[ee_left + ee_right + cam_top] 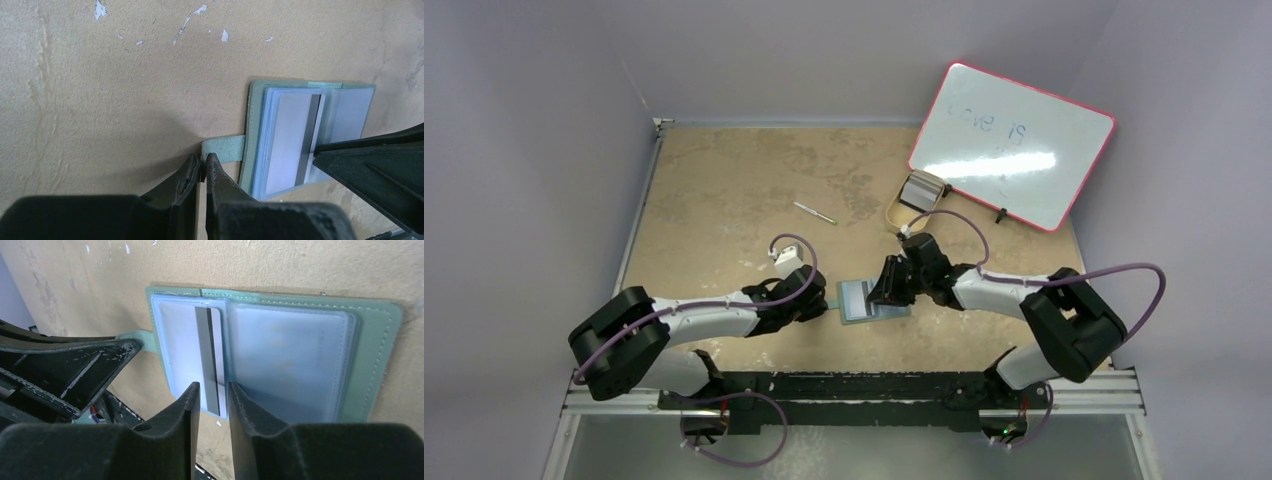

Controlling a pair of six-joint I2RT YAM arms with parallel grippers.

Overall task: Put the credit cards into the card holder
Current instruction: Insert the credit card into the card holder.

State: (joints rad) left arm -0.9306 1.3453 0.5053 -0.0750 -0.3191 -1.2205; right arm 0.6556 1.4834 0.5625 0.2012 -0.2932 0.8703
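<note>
Left gripper [203,163] pinches the strap [225,149]. Right gripper [214,391], lower centre, stands parted around 1 card [202,355]. A snagging finger could drag it from the holder [380,355].

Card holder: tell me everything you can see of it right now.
The card holder is a grey-green stitched wallet lying open and flat on the table, pale blue translucent pockets up. One card with a dark stripe sits partly in one pocket. The left gripper pinches its side strap; the right gripper hovers open at the card.
</note>
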